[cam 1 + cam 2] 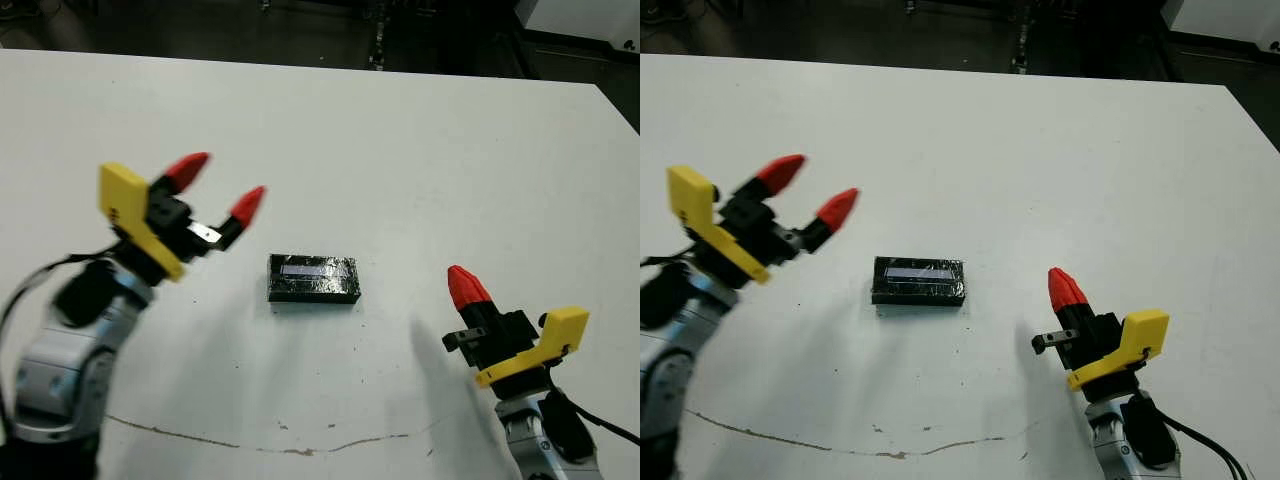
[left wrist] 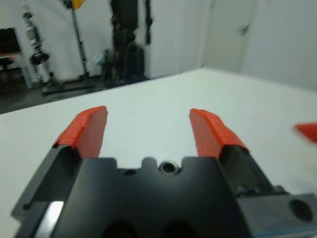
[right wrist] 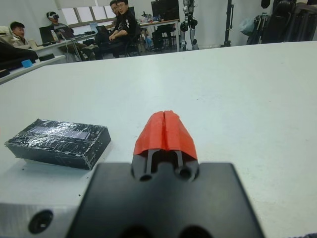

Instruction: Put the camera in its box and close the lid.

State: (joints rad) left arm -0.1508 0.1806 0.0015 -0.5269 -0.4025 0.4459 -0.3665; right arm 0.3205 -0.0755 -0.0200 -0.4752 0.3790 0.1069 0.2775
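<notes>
Evidently not finished yet, though the lid [image 1: 313, 278] covers the box between the spread, empty left gripper [image 1: 218, 190] and pinched-together, empty right gripper [image 1: 466, 286].

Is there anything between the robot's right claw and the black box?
Nothing. Only bare white table lies between the right gripper and the closed box, as the left eye view shows.

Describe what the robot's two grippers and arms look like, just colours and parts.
Each gripper, left and right, has two red, tapered fingertips on a black body, with a yellow bracket behind it. The forearms are silver-grey metal with black joints, and black cables run along them. A small silver metal tab shows on the left gripper's body.
</notes>
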